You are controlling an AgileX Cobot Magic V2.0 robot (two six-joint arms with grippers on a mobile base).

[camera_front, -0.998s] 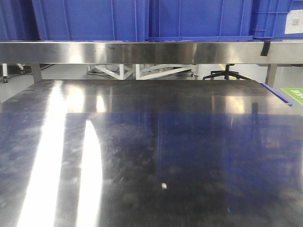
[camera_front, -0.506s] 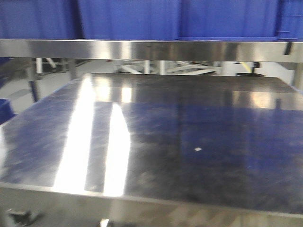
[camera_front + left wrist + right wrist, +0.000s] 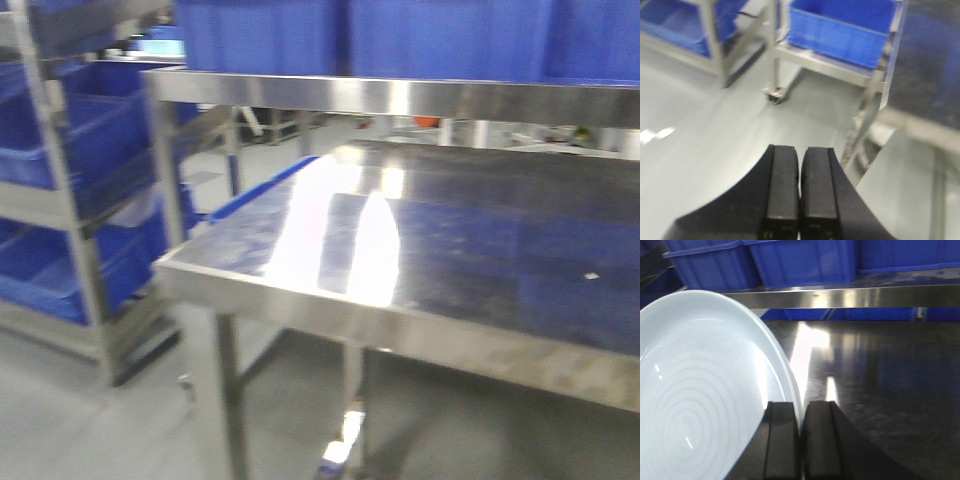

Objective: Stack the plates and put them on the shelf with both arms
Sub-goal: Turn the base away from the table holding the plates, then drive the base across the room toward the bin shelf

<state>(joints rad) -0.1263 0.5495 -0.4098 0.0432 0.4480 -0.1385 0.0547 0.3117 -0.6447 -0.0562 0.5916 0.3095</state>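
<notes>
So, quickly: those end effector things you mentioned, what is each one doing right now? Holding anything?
Left end effector: closed, holding nothing.
Right end effector: closed on the rim of a pale plate.

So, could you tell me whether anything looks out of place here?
Only a small white speck on the steel table; the plate pinched by its rim in the right hand looks intact.
</notes>
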